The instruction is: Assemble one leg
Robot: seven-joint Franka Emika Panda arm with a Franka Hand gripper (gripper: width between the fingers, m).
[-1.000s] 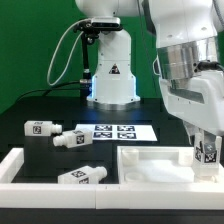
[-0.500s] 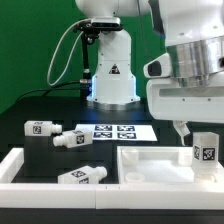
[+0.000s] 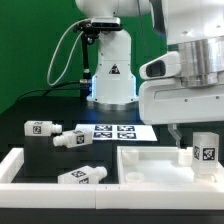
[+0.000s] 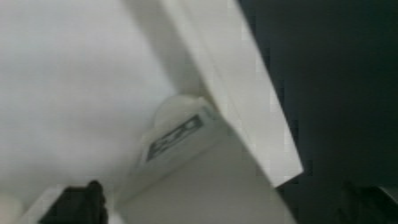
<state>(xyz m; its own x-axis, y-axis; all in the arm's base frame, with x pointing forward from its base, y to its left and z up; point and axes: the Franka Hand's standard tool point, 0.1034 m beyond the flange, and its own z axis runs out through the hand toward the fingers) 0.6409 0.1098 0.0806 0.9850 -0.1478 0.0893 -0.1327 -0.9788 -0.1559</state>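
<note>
One leg (image 3: pixel 205 152) stands upright at the corner of the white panel (image 3: pixel 150 165), tag facing out. It sits just below the pincer (image 4: pixel 231 203), under the gap between its fingers. The wrist view shows the two dark fingertips (image 4: pixel 80 200) spread wide with nothing gripped between them, so the pincer is holding nothing and the leg stands by itself.

From where I stand I cannot tell whether the leg is properly seated in that corner or only resting on it. That is the worry. If it is only perched there, a small nudge could tip it off the panel. A finger (image 3: pixel 177 130) hangs close beside its top, so a sideways drift of the arm could do that. If the pincer comes down off-centre, a fingertip could land on the leg's top instead of passing beside it and push the leg askew.

Three more loose legs (image 3: pixel 72 138) lie well away from the pincer, toward the exterior view's left, near the marker board (image 3: pixel 115 130).
</note>
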